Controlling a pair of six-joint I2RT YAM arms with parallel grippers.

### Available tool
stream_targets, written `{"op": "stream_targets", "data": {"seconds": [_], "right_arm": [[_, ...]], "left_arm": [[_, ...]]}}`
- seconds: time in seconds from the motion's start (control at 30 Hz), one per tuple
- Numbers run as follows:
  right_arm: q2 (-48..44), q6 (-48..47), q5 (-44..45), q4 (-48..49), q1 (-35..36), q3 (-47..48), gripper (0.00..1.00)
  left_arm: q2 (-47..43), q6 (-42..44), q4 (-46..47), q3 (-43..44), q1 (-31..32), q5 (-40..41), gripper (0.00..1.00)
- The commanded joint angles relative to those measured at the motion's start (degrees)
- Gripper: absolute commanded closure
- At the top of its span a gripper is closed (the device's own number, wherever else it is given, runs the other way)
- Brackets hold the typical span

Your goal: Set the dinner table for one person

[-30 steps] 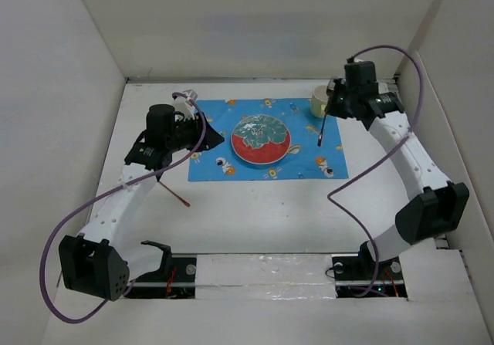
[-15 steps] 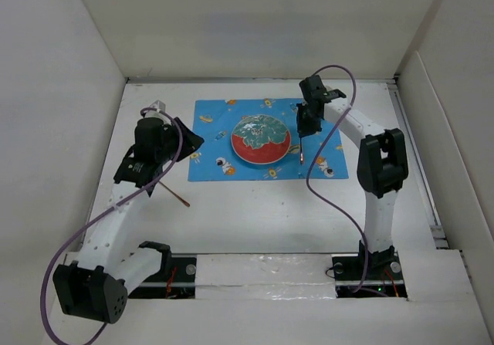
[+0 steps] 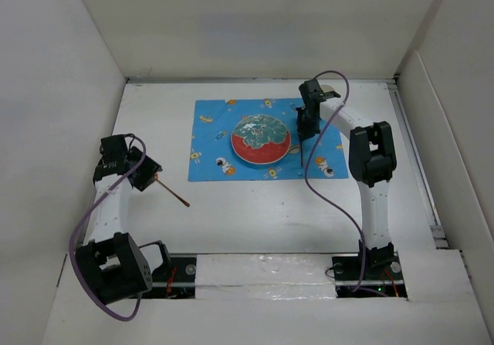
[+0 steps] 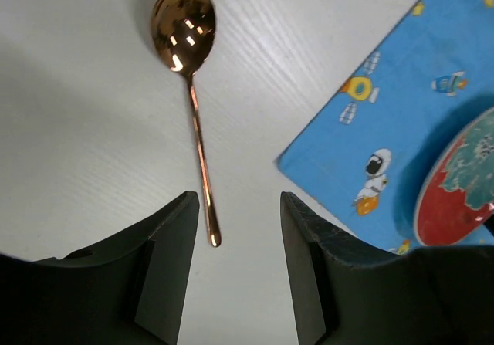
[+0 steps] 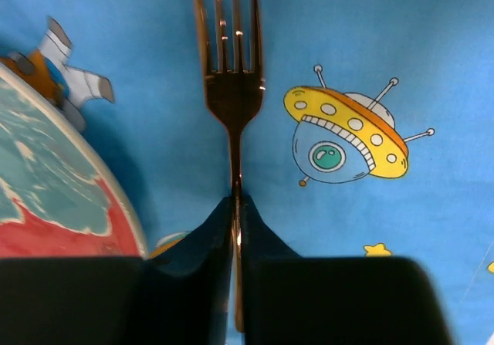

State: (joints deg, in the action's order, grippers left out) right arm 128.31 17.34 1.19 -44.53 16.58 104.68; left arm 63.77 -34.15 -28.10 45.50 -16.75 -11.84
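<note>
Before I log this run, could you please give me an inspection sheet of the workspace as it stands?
Surface: white dinner table, with a blue cartoon-print placemat at its centre.
Job's things: red and teal plate on the placemat; copper spoon lying on bare table left of the placemat; fork over the placemat, right of the plate.
Clutter: nothing seen.
Grippers: left gripper open, above the spoon's bowl end; right gripper shut on the fork.
Cables: a purple cable loops off each arm.
Surroundings: plain white walls.
</note>
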Motion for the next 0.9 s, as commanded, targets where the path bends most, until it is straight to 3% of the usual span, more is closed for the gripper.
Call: {"op": "stream_targets", "data": {"seconds": [0.0,0.03,0.07,0.1,0.13,0.23,0.43,0.5,0.57,0.6,0.63,0.83,0.87], "right_arm": [[-0.25,0.32,-0.75,1.82,0.03,3.42,0.84],[-0.43,0.93,-0.75,1.38,0.64,3.94,0.72],[-0.43,0.94,-0.75,1.38,0.65,3.95,0.72],[-1.47,1.46,-2.75,1.03,1.26,4.12,0.68],[-2.44,1.99,-3.99,1.2,1.87,3.78,0.59],[-7.8,3.74,-5.32,3.13,3.19,2.02,0.47],[-20.88,4.63,-6.37,7.61,6.88,-5.27,0.44],[-23.53,4.8,-6.11,9.11,8.12,-7.99,0.46],[-26.6,4.8,-6.9,9.9,9.34,-9.49,0.58],[-27.67,4.89,-7.77,10.08,9.35,-10.37,0.71],[-28.55,4.81,-8.39,10.08,9.35,-10.73,1.0],[-38.39,6.56,-10.25,15.79,14.27,-17.92,1.0],[-39.88,7.08,-9.98,15.97,14.79,-18.46,0.92]], "left_arm": [[-0.66,1.73,-5.91,3.02,-0.12,4.18,0.56],[-1.62,1.11,-6.79,3.11,-0.12,7.5,0.55],[-1.63,1.1,-6.8,3.11,-0.12,7.53,0.55],[-1.72,0.84,-7.06,3.02,-0.12,8.22,0.49],[-1.46,0.75,-7.32,2.59,-0.12,9.02,0.47],[0.03,-0.03,-6.97,1.01,-0.12,9.98,0.45],[3.98,-2.75,-3.11,-0.23,-0.12,11.31,0.45],[5.31,-3.9,-1.79,-0.14,2.93,11.22,0.47],[7.59,-5.48,-1.09,0.03,5.05,15.08,0.47],[8.21,-5.92,-1.0,-0.14,6.46,15.7,0.48],[9.69,-6.19,-0.73,-0.32,6.47,16.05,0.48],[12.6,-6.63,2.17,-2.16,7.88,16.22,0.57],[13.31,-6.46,2.34,-2.69,7.88,16.67,0.59]]}}
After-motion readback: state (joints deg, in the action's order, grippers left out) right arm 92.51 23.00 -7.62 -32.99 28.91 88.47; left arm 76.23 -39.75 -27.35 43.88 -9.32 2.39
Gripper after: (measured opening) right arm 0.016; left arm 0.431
